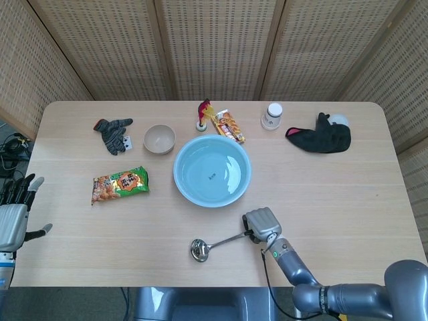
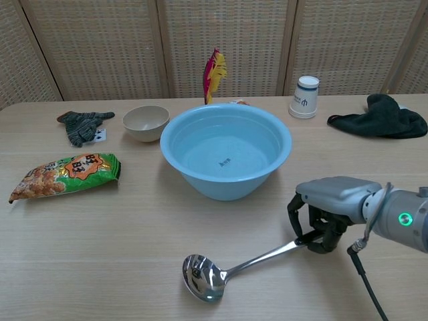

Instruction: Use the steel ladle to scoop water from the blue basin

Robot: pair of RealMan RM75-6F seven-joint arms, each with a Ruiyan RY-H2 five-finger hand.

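The steel ladle (image 2: 231,270) lies slantwise in front of the blue basin (image 2: 225,157), its bowl (image 1: 198,249) nearest the table's front edge. My right hand (image 2: 326,212) grips the handle's far end, fingers curled around it; the same hand (image 1: 261,225) shows just below the basin (image 1: 212,170) in the head view. The basin holds clear water and stands mid-table. My left hand (image 1: 13,212) hangs open off the table's left edge, fingers spread, holding nothing. It does not show in the chest view.
A snack bag (image 1: 119,184) lies left of the basin. Behind it are a beige bowl (image 1: 159,139) and a striped glove (image 1: 112,132). A snack packet (image 1: 228,126), a white cup (image 1: 271,116) and a black cloth (image 1: 321,137) sit along the far side.
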